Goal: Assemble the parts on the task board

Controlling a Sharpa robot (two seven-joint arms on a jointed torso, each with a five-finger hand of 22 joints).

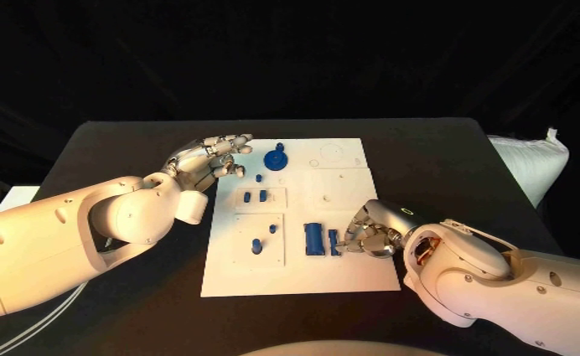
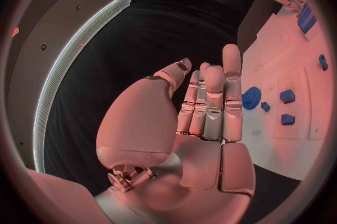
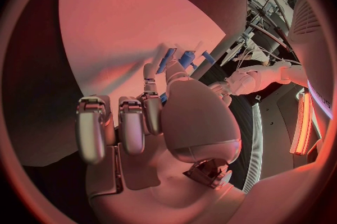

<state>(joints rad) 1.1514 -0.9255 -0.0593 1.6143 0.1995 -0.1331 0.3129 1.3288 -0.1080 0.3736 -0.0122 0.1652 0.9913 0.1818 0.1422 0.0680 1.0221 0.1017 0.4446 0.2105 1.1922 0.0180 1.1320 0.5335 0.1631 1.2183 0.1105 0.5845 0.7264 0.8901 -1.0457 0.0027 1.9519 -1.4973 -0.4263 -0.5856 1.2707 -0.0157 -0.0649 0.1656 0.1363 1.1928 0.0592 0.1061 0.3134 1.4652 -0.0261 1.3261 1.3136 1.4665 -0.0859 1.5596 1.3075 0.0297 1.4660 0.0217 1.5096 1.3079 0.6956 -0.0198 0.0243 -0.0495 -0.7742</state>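
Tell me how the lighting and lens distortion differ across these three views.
Head view: neutral light, straight edges, bright task board against a dark background. Left wrist view: pink cast, fisheye curving the board's edge beside the left robot hand. Right wrist view: stronger red cast, the right robot hand looming large and bowed.

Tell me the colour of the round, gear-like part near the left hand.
Blue. The round part shows best in the head view, on the white task board.

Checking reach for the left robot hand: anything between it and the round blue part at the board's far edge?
Nothing visible. The left robot hand hovers open at the board's far left corner, and the round part lies just beside its fingertips with bare board between. The right robot hand is at the near parts, well away.
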